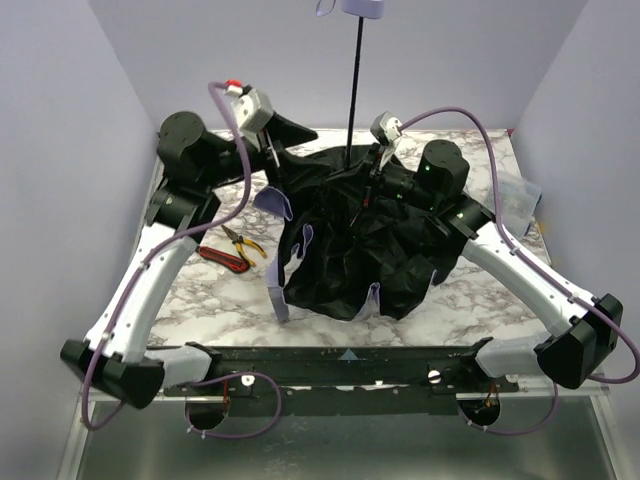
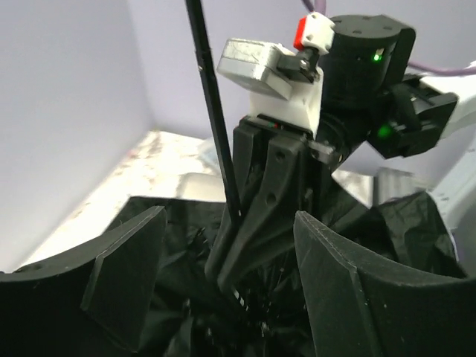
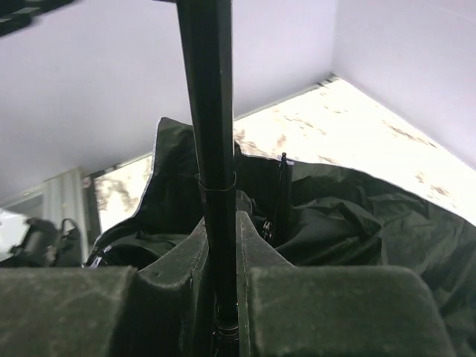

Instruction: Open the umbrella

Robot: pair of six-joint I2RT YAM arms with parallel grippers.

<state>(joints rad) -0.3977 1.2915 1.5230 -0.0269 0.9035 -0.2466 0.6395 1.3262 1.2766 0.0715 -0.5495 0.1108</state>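
The umbrella lies upside down on the table, its black inner fabric [image 1: 350,250] crumpled in a heap with lavender edges showing. The thin black shaft [image 1: 354,80] rises straight up to the lavender handle [image 1: 362,8] at the top edge. My right gripper [image 3: 222,245] is shut on the shaft [image 3: 208,111] low down, just above the fabric [image 3: 357,223]. My left gripper [image 2: 229,223] stands open right beside it, its fingers spread wide on either side of the right gripper's fingers [image 2: 253,223] and the shaft [image 2: 216,111], touching neither. From above, the left gripper [image 1: 305,150] and right gripper [image 1: 368,180] meet at the shaft's base.
Pliers with yellow grips and a red tool lie on the marble table [image 1: 240,300] left of the fabric. A clear plastic box [image 1: 515,200] sits at the right edge. Pale walls close in the back and both sides.
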